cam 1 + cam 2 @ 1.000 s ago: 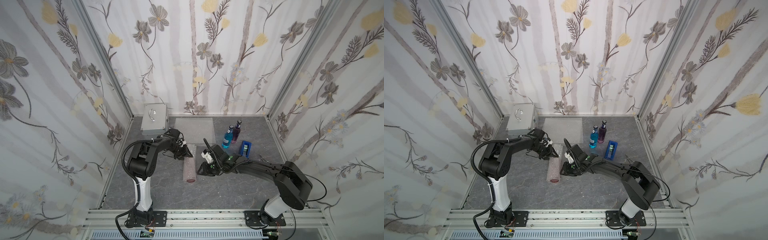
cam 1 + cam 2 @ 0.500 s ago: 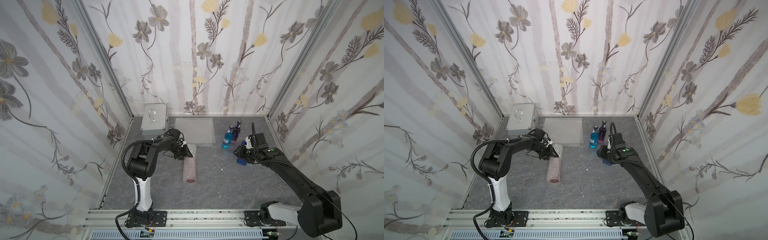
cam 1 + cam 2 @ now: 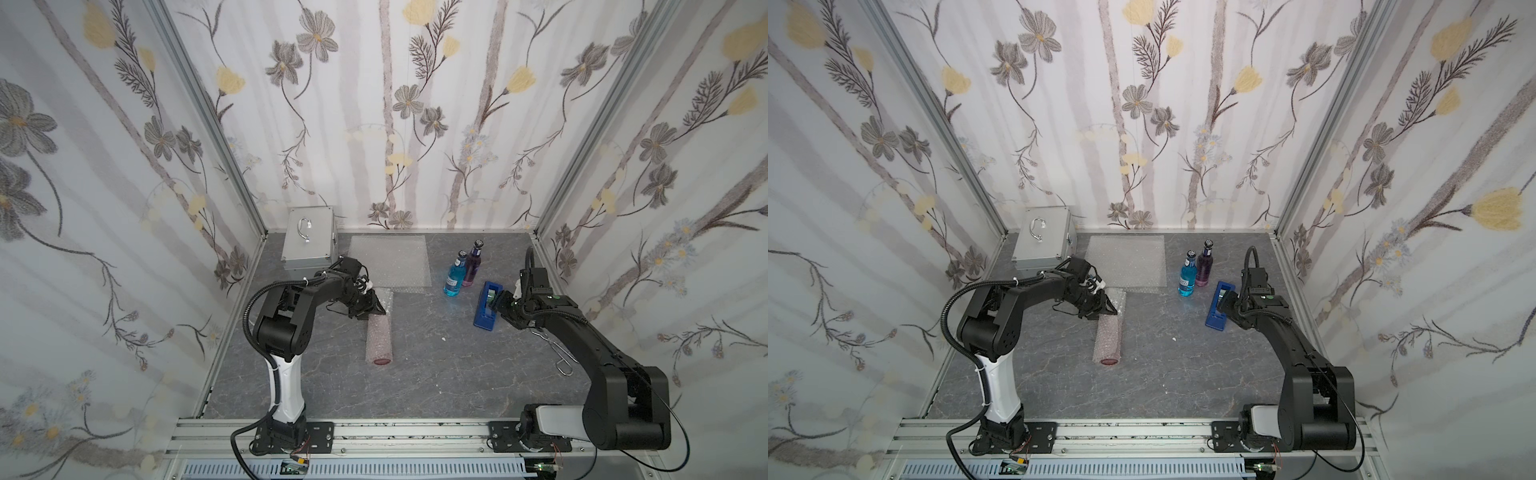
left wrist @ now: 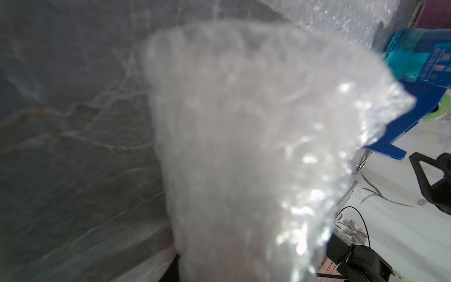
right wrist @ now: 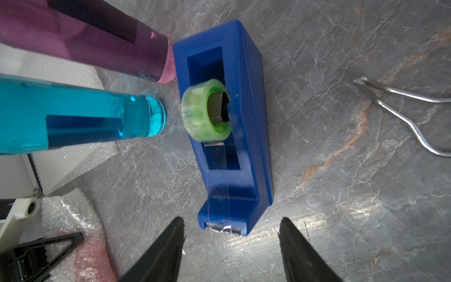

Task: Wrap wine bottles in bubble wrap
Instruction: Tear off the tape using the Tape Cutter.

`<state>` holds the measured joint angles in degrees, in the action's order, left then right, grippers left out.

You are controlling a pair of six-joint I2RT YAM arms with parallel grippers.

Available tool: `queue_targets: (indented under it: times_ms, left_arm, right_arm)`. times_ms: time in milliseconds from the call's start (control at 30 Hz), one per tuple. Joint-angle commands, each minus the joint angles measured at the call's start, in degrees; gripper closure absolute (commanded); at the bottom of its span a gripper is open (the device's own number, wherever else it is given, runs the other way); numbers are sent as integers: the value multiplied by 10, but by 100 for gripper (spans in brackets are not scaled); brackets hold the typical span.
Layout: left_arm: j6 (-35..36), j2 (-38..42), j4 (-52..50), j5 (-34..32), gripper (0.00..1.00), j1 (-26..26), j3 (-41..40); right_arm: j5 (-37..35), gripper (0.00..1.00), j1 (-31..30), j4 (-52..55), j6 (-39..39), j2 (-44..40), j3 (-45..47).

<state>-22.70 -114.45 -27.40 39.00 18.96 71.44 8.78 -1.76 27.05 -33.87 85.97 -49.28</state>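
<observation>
Grey bench [image 3: 436, 374]: left pincer [image 3: 372, 305] clenched on the far end of the bubble wrap [image 3: 379, 332] rolled round the red bottle [image 3: 383, 360], mid-bench. Right pincer [image 5: 231, 221] spread wide, empty, above the tape dispenser [image 5: 253, 122] at right.

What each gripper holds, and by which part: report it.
Left gripper pinches the bubble wrap at the far end of the wrapped red bottle. Right gripper holds nothing: fingers open at the tape dispenser.
</observation>
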Motion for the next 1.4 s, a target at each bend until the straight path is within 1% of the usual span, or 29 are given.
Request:
queue_targets:
  times_ms: [0, 200, 433, 467, 667, 800, 833, 933, 1033, 1100, 1133, 1367]
  left_arm:
    - [-2, -1, -17, -26, 71, 2, -2]
    - [-2, 1, -17, -27, 71, 3, -3]
    - [-2, 1, -17, -28, 71, 3, -4]
    - [-2, 1, -17, -28, 71, 3, -3]
    - [-2, -2, -18, -27, 71, 4, -2]
    - [-2, -3, -18, -27, 71, 5, -2]
    - [-2, -3, -19, -27, 71, 5, -2]
    - [-2, -2, -18, -27, 71, 6, -2]
    - [-2, 0, -19, -28, 71, 6, -2]
    - [-2, -1, -18, -28, 71, 6, -2]
    - [-2, -1, -18, -28, 71, 6, -2]
    - [0, 0, -20, -30, 71, 7, -1]
  right_arm:
    - [28, 35, 7, -59, 6, 19, 6]
    - [95, 36, 7, -107, -9, 48, 19]
    - [123, 38, -4, -134, -23, 51, 27]
    - [126, 38, -7, -134, -24, 66, 25]
    - [131, 40, -15, -126, -23, 64, 19]
    - [112, 44, -8, -116, -14, 59, 22]
    - [113, 44, -6, -118, -13, 41, 24]
    - [119, 47, 5, -133, -12, 34, 36]
    - [156, 50, 19, -177, -20, 26, 57]
    - [179, 53, 26, -201, -26, 25, 61]
    - [186, 55, 29, -208, -27, 28, 80]
    - [221, 66, 38, -249, -36, 42, 107]
